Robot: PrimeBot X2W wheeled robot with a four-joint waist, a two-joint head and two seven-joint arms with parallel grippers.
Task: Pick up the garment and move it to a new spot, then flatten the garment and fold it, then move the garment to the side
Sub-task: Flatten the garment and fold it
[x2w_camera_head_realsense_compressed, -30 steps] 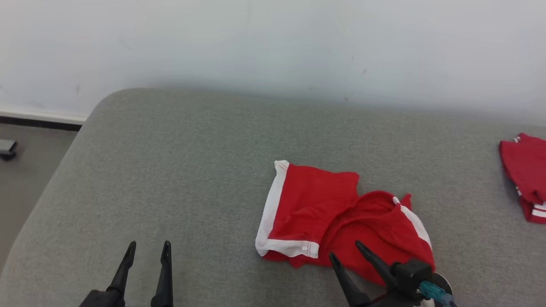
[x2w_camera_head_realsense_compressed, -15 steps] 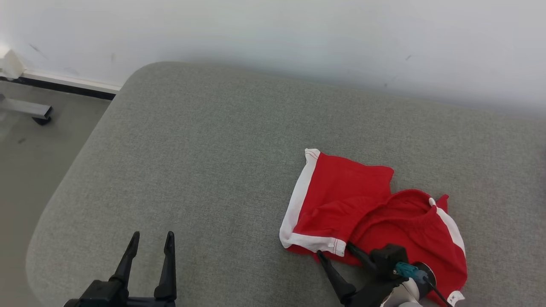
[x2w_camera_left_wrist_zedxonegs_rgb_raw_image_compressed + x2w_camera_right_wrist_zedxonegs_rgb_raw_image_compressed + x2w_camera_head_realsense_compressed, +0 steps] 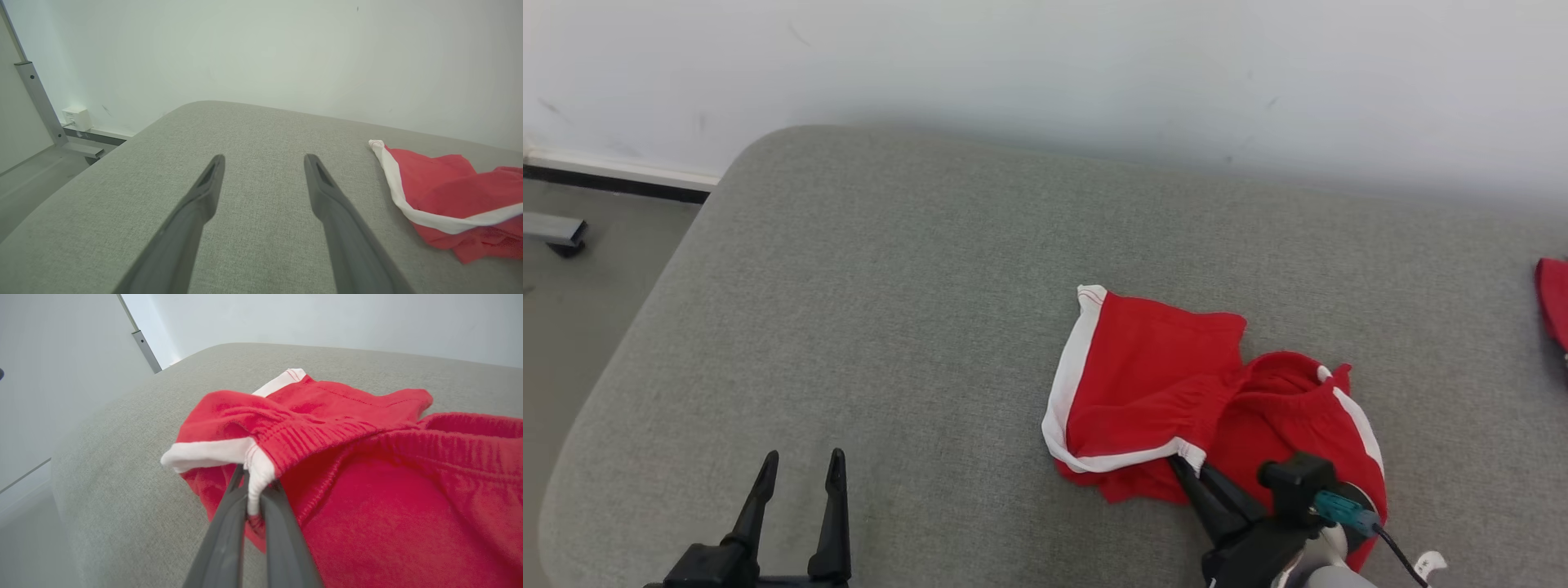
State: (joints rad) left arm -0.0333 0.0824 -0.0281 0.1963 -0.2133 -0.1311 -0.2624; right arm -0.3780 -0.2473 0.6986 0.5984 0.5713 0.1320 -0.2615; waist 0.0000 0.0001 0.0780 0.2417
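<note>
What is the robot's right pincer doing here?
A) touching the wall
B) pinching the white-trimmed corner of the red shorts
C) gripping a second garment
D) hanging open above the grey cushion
B: the right pincer is shut on the white-trimmed corner of the red shorts, which lie on the grey cushion; the left pincer stands open.

I worked in a bare, lab-like test room: plain white wall (image 3: 1045, 65), grey padded surface (image 3: 890, 327), metal frame post (image 3: 39, 98), grey floor (image 3: 572, 327).

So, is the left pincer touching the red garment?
No, the left pincer stands open over the grey cushion, and the red garment lies apart to its side.
</note>
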